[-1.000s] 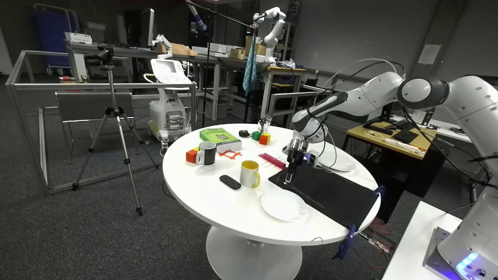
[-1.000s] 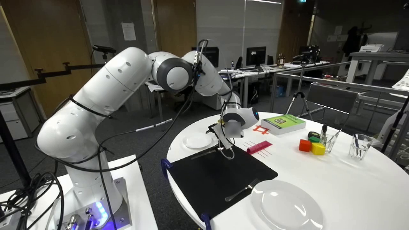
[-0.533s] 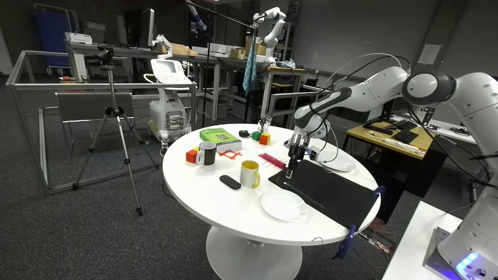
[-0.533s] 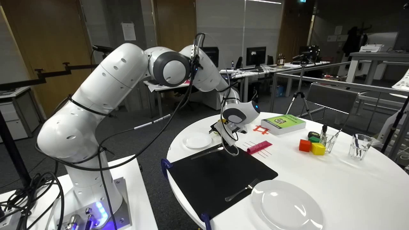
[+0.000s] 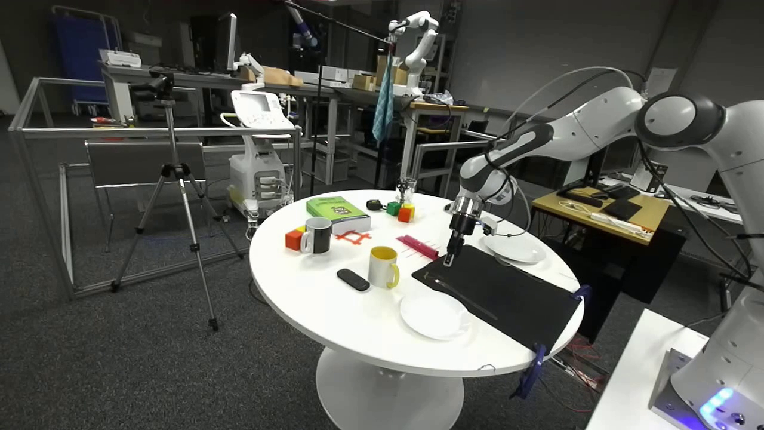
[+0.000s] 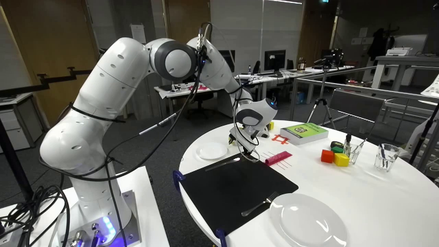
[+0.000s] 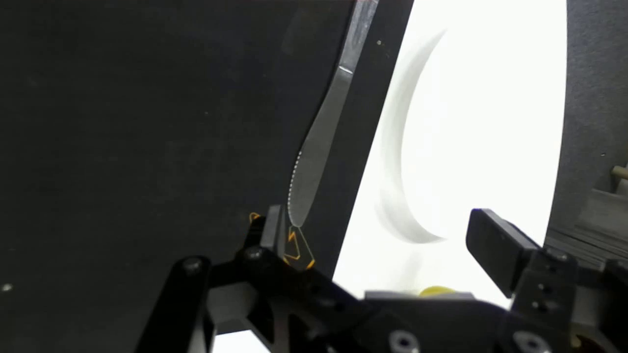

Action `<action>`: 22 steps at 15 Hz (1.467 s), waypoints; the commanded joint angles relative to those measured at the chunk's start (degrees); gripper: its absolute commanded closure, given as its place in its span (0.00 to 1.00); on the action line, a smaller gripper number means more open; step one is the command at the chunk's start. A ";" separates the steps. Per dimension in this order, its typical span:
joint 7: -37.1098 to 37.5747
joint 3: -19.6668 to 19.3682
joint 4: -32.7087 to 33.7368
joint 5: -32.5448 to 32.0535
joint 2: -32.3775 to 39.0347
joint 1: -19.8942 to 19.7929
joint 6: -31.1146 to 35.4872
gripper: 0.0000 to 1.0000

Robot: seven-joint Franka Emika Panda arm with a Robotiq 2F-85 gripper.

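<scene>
Looks like the black two-finger gripper has come up and back over the last second: its tips sat down by the blade end of the silver metal table knife, and now they hang higher, with more of that blade showing in an exterior view. Knife itself hasn't budged as far as I can see. So my read is that the gripper is clear of it and the rectangular black mat is what's carrying it.

Tool state: the fingers are spread wide apart in the wrist view, nothing held between them.

As for the knife, it's flat on the mat, running along the edge that faces the round white plate. Blade tip points back toward the gripper and, in the wrist view, shows just beside one fingertip; the handle runs off the top of that picture. Exterior view makes the tips look raised, so I'd call it not touching.

Some yellow-orange printed lines sit right past the blade tip. White mug with the yellow inside and handle stands near the plate, and a rolled-looking magenta strip lies just off an adjoining mat edge.
</scene>
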 commanded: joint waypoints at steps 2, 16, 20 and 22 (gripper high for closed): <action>5.96 -2.36 -9.33 -5.06 -8.10 0.68 6.65 0.00; 17.95 -12.12 -15.98 -16.08 -17.45 -4.34 9.40 0.00; 17.11 -13.95 -16.28 -14.34 -19.30 -8.32 8.86 0.00; 16.66 -14.61 -16.66 -13.15 -20.21 -10.34 8.69 0.00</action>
